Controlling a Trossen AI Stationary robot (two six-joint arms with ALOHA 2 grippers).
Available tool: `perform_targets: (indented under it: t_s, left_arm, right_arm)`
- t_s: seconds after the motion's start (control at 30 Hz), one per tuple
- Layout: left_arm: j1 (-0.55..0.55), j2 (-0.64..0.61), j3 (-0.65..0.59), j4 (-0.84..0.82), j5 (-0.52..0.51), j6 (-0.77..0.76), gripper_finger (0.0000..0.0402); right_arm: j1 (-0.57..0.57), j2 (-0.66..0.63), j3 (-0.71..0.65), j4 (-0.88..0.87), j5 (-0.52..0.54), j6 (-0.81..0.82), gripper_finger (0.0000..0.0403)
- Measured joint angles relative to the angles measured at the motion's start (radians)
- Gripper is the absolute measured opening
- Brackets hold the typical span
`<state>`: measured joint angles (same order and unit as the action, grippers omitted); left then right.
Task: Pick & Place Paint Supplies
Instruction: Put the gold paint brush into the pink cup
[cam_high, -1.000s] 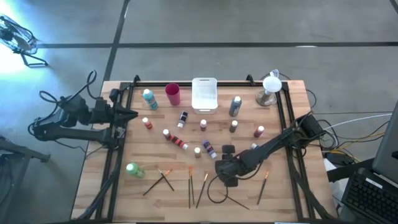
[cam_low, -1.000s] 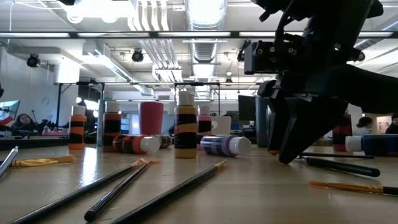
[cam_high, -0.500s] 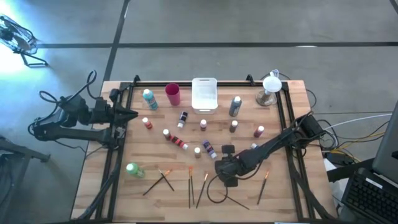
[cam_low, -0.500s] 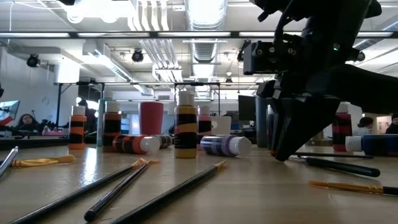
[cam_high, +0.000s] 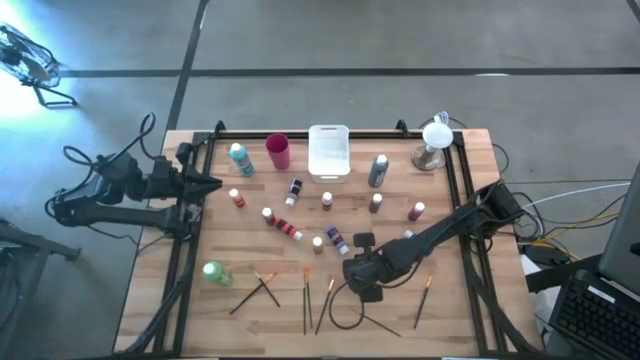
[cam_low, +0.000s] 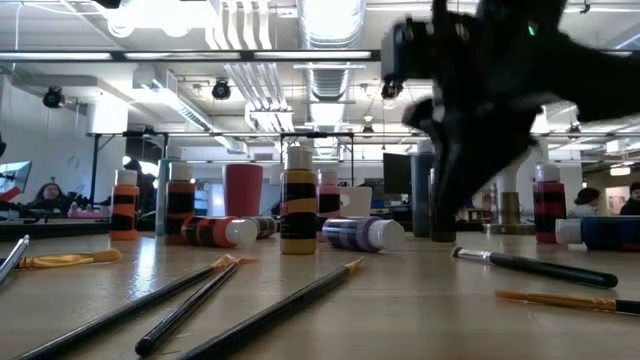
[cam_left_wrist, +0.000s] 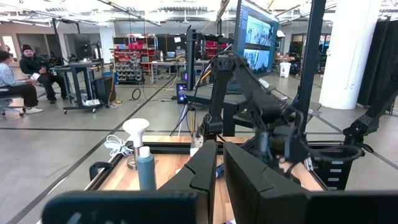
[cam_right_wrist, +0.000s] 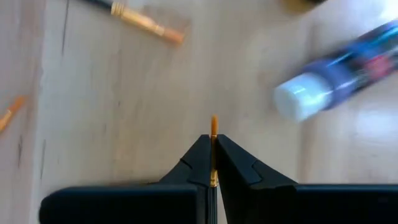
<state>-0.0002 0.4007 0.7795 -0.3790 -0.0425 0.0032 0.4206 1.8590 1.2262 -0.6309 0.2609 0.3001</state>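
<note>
Small paint bottles stand and lie across the middle of the table, among them a purple one on its side (cam_high: 336, 240) (cam_right_wrist: 336, 68). Thin paintbrushes (cam_high: 307, 300) (cam_low: 530, 266) lie flat near the front edge. My right gripper (cam_high: 355, 272) (cam_right_wrist: 213, 138) hangs over the front middle, shut on a thin brush whose orange end (cam_right_wrist: 213, 124) pokes out past the fingertips. My left gripper (cam_high: 212, 183) (cam_left_wrist: 219, 155) waits level at the table's left edge, shut with nothing in it. My right gripper pinches the thin paintbrush between its two fingers, coming steeply from above. The brush runs along the fingers, and only its short orange end (cam_right_wrist: 213, 127) shows beyond the tips, pointing at the table. The fingers partly hide the rest of the brush.
A magenta cup (cam_high: 278, 152) and a translucent white tray (cam_high: 329, 152) stand at the far edge, and a white lamp-like stand (cam_high: 434, 145) sits at the far right. A green bottle (cam_high: 215, 272) lies front left. A black frame (cam_high: 190, 250) rims the table.
My right gripper has shut its fingers down at the table and then risen a little; in the low view it has lifted and uncovered the bristle end of a dark brush that lies behind it.
</note>
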Motion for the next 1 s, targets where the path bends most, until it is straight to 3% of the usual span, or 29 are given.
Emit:
perform_targets:
  t_s: [0.17,0.4,0.53,0.83,1.0]
  left_arm:
    - [0.000,0.000,0.000,0.000,0.000,0.000,0.0036]
    - [0.000,0.000,0.000,0.011,0.000,0.000,0.0036]
    - [0.000,0.002,0.000,0.010,0.000,0.000,0.0036]
    - [0.000,0.027,0.000,0.066,-0.001,0.069,0.0036]
    - [0.000,0.054,0.000,0.126,-0.001,0.074,0.0036]
  right_arm:
    - [-0.004,-0.044,0.088,-0.085,0.071,-0.052,0.0011]
    - [-0.018,-0.159,0.093,0.031,0.083,-0.105,0.0010]
    - [-0.024,-0.250,0.020,0.291,0.069,-0.181,0.0010]
    - [-0.118,-0.354,-0.223,1.084,-0.247,-0.372,0.0009]
    - [-0.182,-0.345,-0.270,1.274,-0.345,-0.354,0.0009]
